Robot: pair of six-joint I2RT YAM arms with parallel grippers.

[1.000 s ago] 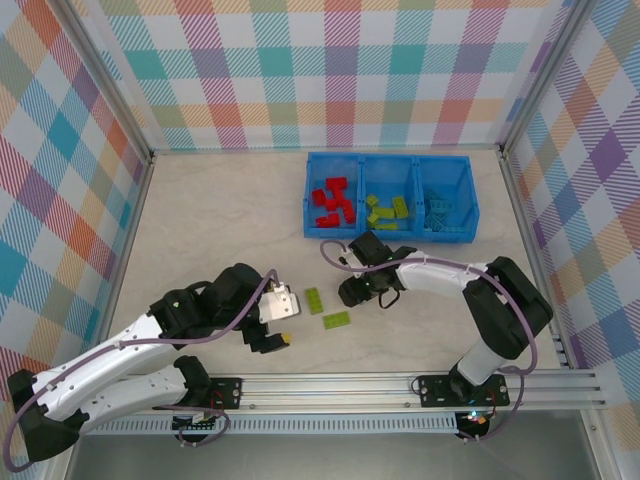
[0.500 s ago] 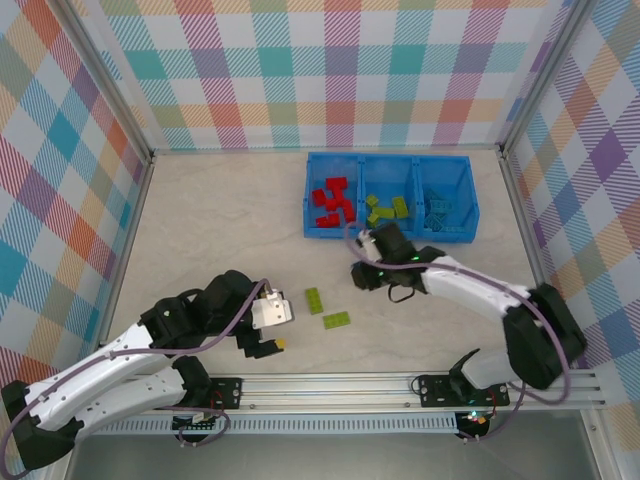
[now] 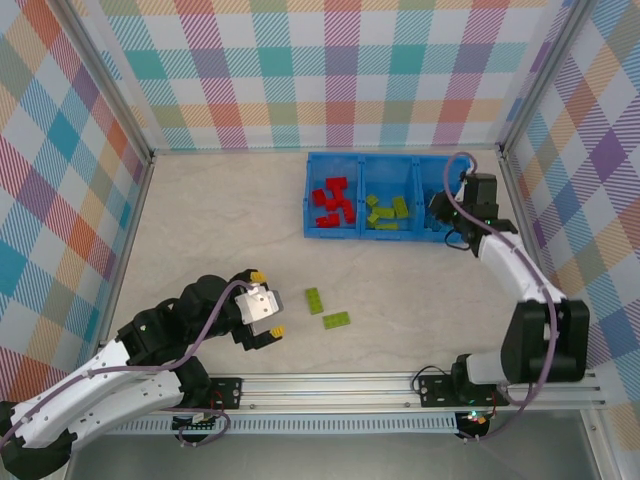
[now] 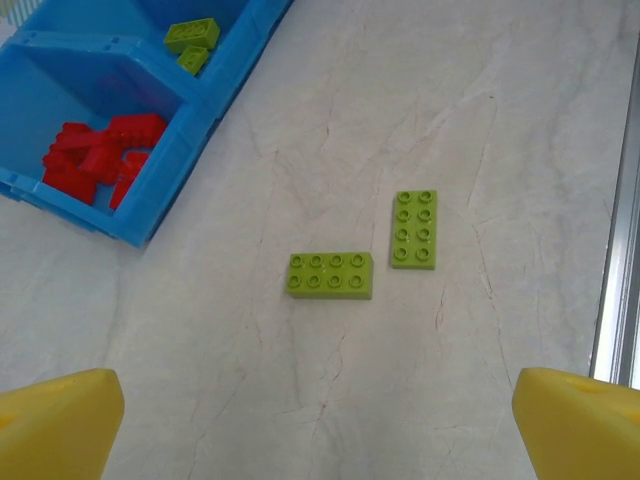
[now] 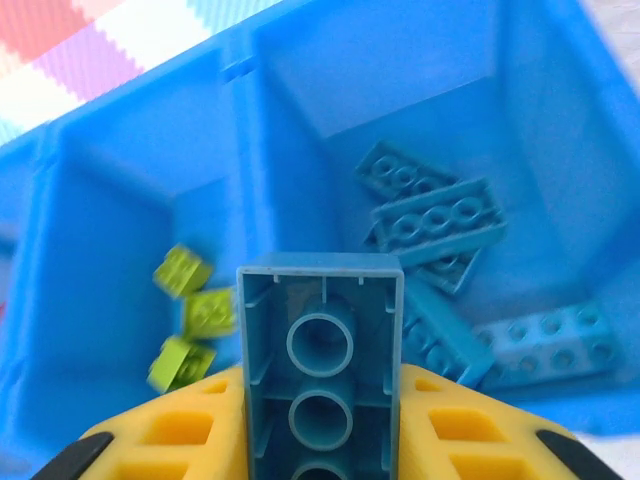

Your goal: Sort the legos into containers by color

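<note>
Blue plastic all round my right gripper (image 5: 320, 440) — it's clamped on a light blue brick (image 5: 320, 350). The brick's hollow underside with its round tubes faces the camera, and its lower end is cut off by the frame. It's held over the tray (image 3: 385, 157), near the divider between the middle and right compartments, and I can't tell which one it's above. More light blue bricks (image 5: 440, 225) lie jumbled in the right one, lime pieces (image 5: 190, 310) in the middle, red ones (image 3: 332, 200) in the left.

From the top view my right fingers are hard to pick out against the tray. My left gripper (image 4: 320, 430) hangs over the table (image 3: 210, 220), jaws wide apart with nothing between. Two loose green bricks (image 4: 330, 275) lie ahead, just beside each other, not touching.

The tabletop is pale, marbled and smooth — lots of bare room left of the tray. A metal rail (image 3: 400, 385) and plaid walls (image 3: 300, 70) box it in.
</note>
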